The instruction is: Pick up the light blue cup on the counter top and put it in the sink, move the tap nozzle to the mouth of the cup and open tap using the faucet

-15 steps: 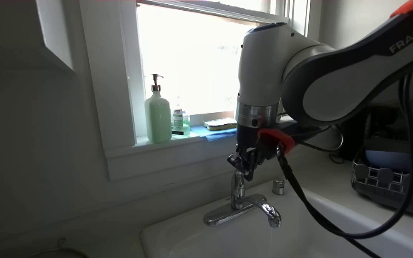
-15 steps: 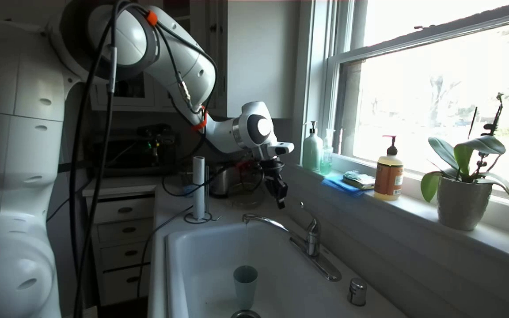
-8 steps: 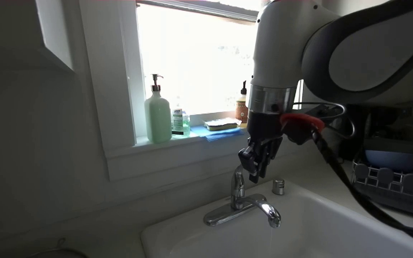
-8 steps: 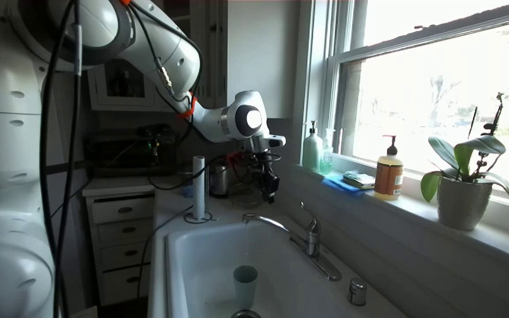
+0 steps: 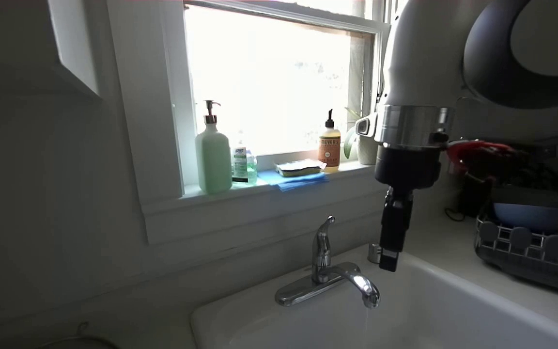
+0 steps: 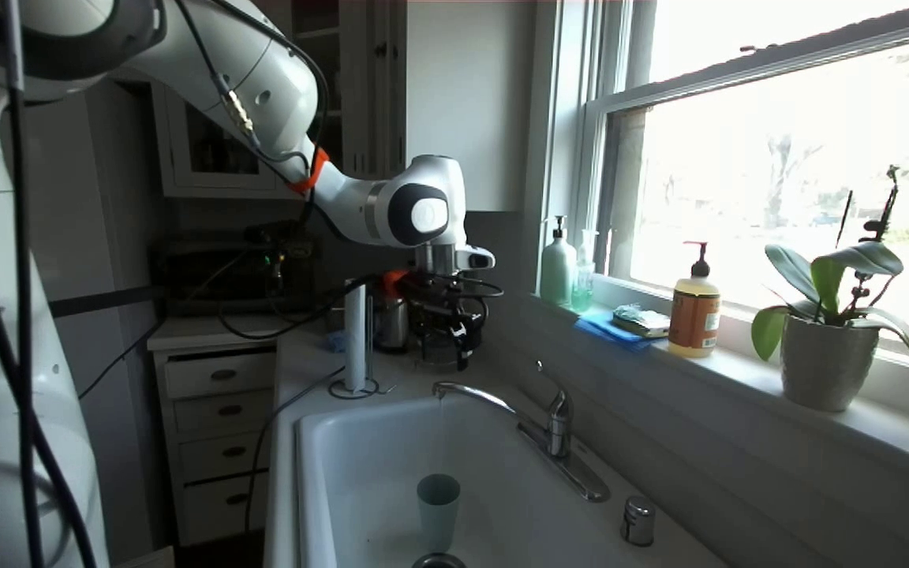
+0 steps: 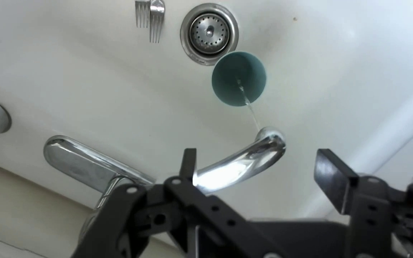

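The gripper (image 7: 258, 170) hangs over the sink (image 6: 375, 473), and its two fingers (image 7: 188, 163) are spread wide apart. In the wrist view they poke up from the bottom of the frame. Past them, the shiny spout (image 7: 242, 163) shows in the gap, right of the middle. The light blue cup (image 6: 439, 525) stands upright in the sink, low in the middle of an exterior view and a bit above the middle of the wrist view. A thin string of water (image 7: 247, 101) runs from the spout into the cup. The cup is just beside the round drain (image 7: 209, 32), at the top of the wrist view. Two forks (image 7: 157, 9) lie left of the drain. The tap handle (image 5: 323, 242) stands up a bit right of the middle in both exterior views, apart from the gripper. On the window sill (image 6: 742, 367), a sponge (image 5: 300, 168) lies on a blue cloth (image 5: 298, 183) between a big green bottle (image 5: 214, 160) and a brown pump bottle (image 5: 329, 150).
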`<state>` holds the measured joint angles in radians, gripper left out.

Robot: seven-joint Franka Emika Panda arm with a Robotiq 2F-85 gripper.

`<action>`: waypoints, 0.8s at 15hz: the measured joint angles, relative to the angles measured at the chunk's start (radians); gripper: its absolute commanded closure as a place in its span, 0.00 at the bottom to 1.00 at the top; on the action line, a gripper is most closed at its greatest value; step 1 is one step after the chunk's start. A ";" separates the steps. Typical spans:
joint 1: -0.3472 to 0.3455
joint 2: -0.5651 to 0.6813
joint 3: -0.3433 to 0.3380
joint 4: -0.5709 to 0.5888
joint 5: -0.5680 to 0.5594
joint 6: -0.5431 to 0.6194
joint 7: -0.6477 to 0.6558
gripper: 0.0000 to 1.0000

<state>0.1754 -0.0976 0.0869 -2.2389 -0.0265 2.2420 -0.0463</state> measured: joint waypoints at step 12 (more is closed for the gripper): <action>-0.031 -0.210 -0.112 -0.117 0.040 -0.181 -0.532 0.00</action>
<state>0.1446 -0.3077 -0.0252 -2.3557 0.0131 2.0608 -0.5787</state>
